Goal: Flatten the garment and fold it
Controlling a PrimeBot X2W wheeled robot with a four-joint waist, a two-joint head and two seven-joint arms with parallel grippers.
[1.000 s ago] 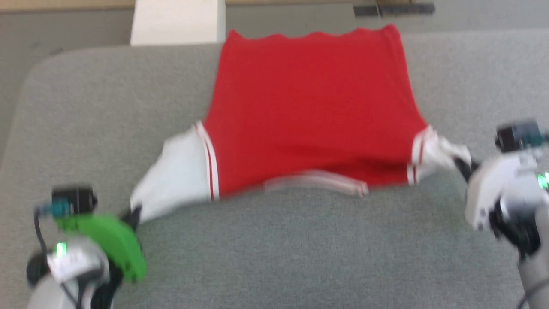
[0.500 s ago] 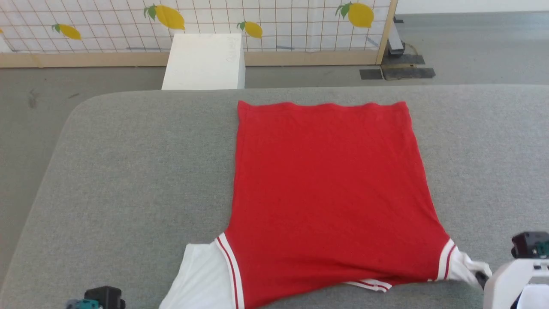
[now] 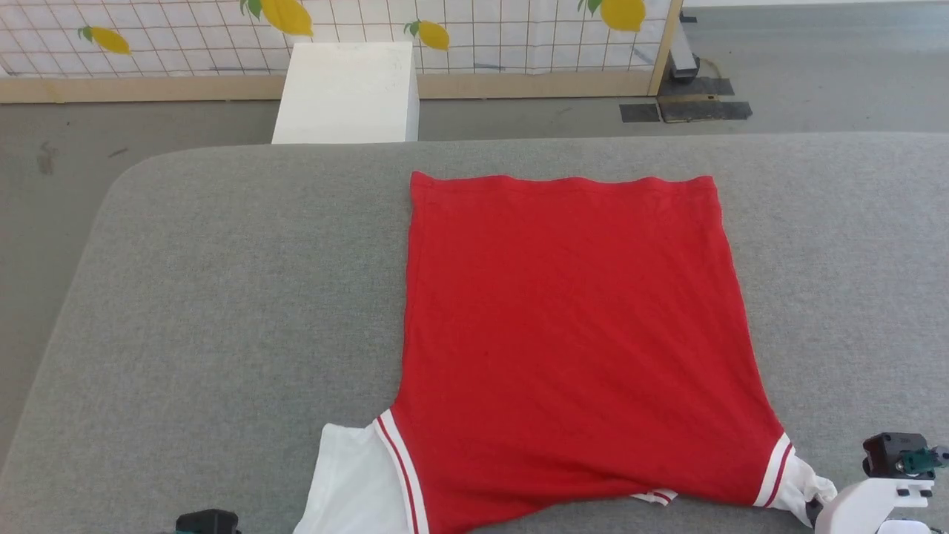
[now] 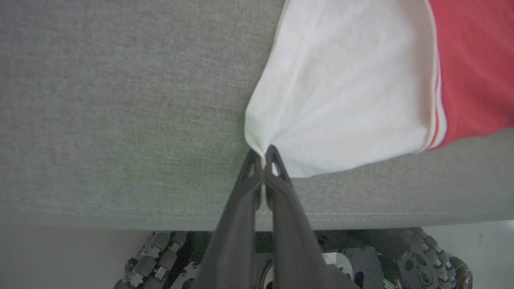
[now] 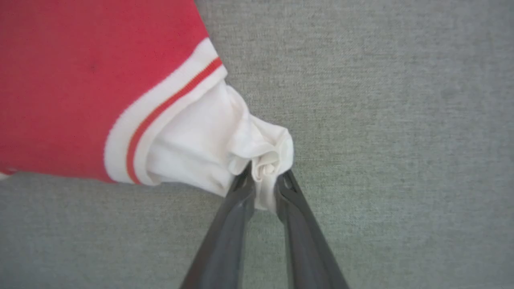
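On a grey padded table [image 3: 222, 297], a red jersey [image 3: 571, 334] lies spread flat, plain side up, hem at the far side and white sleeves near the front edge. The left gripper [image 4: 263, 154], fingers pressed together, pinches one sleeve's corner. The right gripper [image 5: 265, 180], fingers narrowly apart, grips the other sleeve's bunched end.
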